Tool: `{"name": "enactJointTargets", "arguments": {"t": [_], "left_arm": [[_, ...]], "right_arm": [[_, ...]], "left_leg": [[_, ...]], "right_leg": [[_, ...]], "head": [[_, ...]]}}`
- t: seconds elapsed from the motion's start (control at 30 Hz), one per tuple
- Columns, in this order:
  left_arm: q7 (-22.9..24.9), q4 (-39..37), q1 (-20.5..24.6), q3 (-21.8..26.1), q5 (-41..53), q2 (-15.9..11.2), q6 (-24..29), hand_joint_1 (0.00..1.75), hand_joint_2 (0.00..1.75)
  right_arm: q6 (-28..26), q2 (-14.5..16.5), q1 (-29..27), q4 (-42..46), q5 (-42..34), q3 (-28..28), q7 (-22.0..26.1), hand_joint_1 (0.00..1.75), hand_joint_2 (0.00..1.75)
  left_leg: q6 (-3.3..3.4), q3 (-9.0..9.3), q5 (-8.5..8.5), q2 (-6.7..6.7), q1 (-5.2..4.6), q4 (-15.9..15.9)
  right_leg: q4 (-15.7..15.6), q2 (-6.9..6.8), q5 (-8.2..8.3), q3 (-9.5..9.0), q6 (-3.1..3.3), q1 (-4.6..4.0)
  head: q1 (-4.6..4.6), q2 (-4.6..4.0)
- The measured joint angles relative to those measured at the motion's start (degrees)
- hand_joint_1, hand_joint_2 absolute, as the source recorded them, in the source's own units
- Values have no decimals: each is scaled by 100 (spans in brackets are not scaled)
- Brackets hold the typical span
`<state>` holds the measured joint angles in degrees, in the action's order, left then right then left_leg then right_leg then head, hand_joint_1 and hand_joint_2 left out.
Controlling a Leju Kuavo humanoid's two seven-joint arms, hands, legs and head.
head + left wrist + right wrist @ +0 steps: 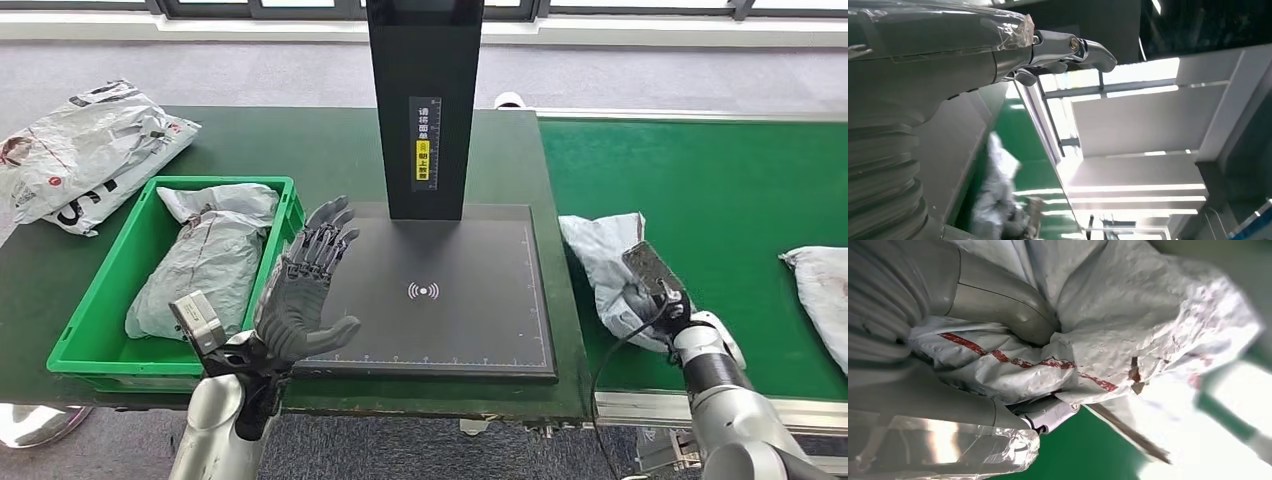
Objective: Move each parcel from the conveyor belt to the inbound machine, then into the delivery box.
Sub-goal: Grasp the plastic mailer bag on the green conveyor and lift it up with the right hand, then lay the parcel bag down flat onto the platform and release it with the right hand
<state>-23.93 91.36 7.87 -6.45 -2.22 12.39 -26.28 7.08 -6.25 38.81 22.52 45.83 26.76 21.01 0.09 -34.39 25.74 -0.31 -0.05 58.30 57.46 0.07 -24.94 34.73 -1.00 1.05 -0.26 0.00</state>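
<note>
A Kuavo humanoid's right hand [655, 300] closes around a crumpled grey parcel [607, 262] at the near edge of the green conveyor belt [720, 190], its thumb [998, 305] pressed into the wrinkled film, as the wrist camera confirms; the left hand [305, 290] hovers empty with fingers spread above the left edge of the inbound machine [440, 300], its black scanning plate bare. A second parcel [822, 290] waits further along the belt, while one lies in the green delivery box [110, 290] and others rest on the table beyond it. The lift appears to be under way: the slack bag will likely sag, so a firm bunch of film should be gathered and the parcel raised clear of the belt's rail before swinging across to the plate's centre mark
</note>
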Motion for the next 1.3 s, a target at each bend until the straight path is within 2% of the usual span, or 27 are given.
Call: {"name": "enactJointTargets", "arguments": {"t": [0.07, 0.17, 0.33, 0.53, 0.77, 0.93, 1.1, 1.3], "left_arm": [[-2, 92, -114, 21, 47, 20, 86, 0, 175], [-1, 199, -234, 38, 78, 53, 130, 0, 175], [68, 350, -393, 76, 100, 88, 152, 0, 175], [126, 378, -430, 78, -42, 105, 152, 0, 175], [484, 268, -519, -32, 175, 72, 428, 0, 175], [535, 260, -695, -280, 207, -45, 628, 0, 175], [557, 265, -789, -410, 205, -134, 653, 0, 175], [638, 281, -918, -639, 86, -240, 656, 0, 175]], "right_arm": [[87, 275, -86, 874, -432, -41, 40, 175, 175], [70, 614, -350, 2245, -1044, -318, -340, 175, 175], [-257, 986, -1253, 4354, -1602, -1138, -376, 175, 175], [-375, 1118, -1889, 5617, -1860, -1839, -474, 175, 175], [-567, 1137, -2064, 5991, -2086, -2442, -536, 175, 175], [-558, 1145, -2032, 5949, -2176, -2829, -692, 175, 175], [-525, 1158, -1980, 5889, -2190, -2988, -753, 175, 175], [-485, 1212, -1757, 5251, -2175, -3382, -995, 175, 175]], "left_leg": [[-1, 5, 0, 10, 0, 0], [-4, 6, -2, -11, 5, 0], [-16, 3, 5, -31, 7, -3], [-14, 3, 10, -28, 6, -3], [-14, 4, 10, -22, 5, -2], [-14, 5, 10, -23, 6, -2], [-14, 2, 11, -26, 6, -3], [-16, 3, 13, -15, 6, -4]], "right_leg": [[0, 11, 0, 8, 1, -1], [-1, -13, -9, 5, 4, -5], [1, -29, -23, 0, 9, -7], [-2, -26, -28, -1, 7, -5], [-3, -23, -27, -2, 6, -3], [-1, -23, -27, -2, 7, -5], [-1, -25, -28, -2, 7, -5], [-2, -17, -28, -1, 7, -4]], "head": [[-1, 0], [-2, 0], [-1, 0], [-1, 0], [-1, 0], [-1, 0], [-1, 0], [-1, 0]]}}
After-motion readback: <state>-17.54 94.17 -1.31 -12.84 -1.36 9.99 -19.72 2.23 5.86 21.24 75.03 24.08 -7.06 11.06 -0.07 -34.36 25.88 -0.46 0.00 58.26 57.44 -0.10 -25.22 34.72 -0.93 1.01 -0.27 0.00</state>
